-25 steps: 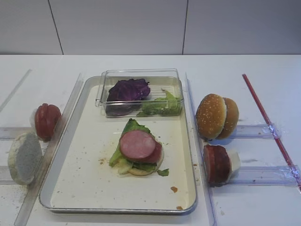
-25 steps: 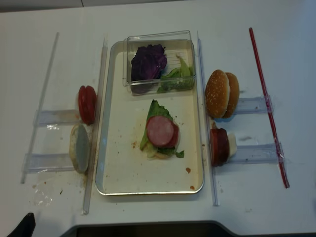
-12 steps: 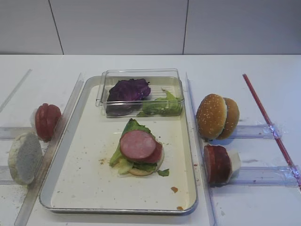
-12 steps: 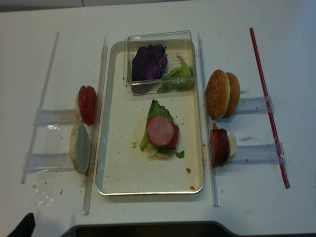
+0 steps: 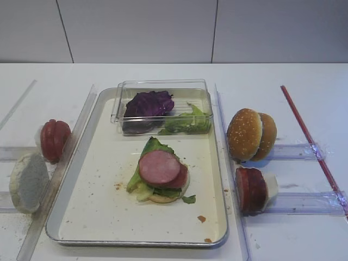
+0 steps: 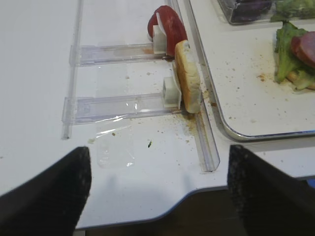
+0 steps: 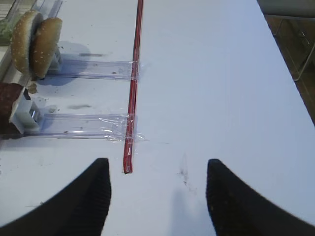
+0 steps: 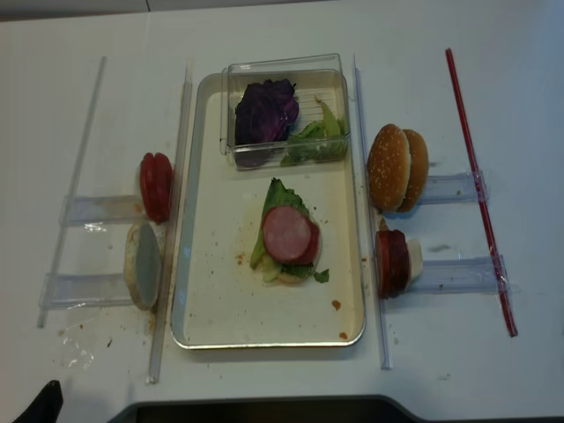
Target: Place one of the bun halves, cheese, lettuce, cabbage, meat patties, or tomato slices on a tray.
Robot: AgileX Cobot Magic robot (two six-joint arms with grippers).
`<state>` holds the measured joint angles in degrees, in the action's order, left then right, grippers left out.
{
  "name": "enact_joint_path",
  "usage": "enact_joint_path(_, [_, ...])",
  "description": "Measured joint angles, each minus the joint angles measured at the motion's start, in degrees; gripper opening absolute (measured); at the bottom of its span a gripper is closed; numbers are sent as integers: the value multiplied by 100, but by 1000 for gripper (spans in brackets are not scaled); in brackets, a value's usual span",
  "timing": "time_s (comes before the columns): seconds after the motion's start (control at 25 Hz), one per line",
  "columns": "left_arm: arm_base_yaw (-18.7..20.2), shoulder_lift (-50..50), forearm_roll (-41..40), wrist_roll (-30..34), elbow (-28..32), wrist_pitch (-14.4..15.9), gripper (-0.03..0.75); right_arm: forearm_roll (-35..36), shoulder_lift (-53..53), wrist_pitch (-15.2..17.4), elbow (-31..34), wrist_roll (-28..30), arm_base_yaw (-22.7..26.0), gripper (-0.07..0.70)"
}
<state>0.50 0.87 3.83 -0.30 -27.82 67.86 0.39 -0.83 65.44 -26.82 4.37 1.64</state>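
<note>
On the silver tray (image 5: 100,209) lies a stack: a bun half, lettuce (image 5: 153,147) and, on top, a meat patty (image 5: 159,167). More meat patties (image 5: 250,188) and two sesame bun halves (image 5: 250,134) stand on edge right of the tray. To its left stand tomato slices (image 5: 54,139) and a pale bun half (image 5: 28,182). A clear box holds the cabbage (image 5: 148,103) and more lettuce (image 5: 187,122). No cheese is in view. My left gripper (image 6: 158,150) hangs open and empty over the table's front edge. My right gripper (image 7: 157,164) is open and empty at the far right.
Clear plastic rails (image 5: 291,202) and holder strips run along both sides of the tray. A red strip (image 7: 132,98) is taped to the table on the right, and its near end lies just ahead of my right gripper's left finger. Crumbs speckle the tray floor.
</note>
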Motion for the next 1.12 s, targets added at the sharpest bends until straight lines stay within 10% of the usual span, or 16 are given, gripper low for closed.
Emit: enact_joint_path(1.12, [0, 0, 0, 0, 0, 0, 536, 0, 0, 0, 0, 0, 0, 455])
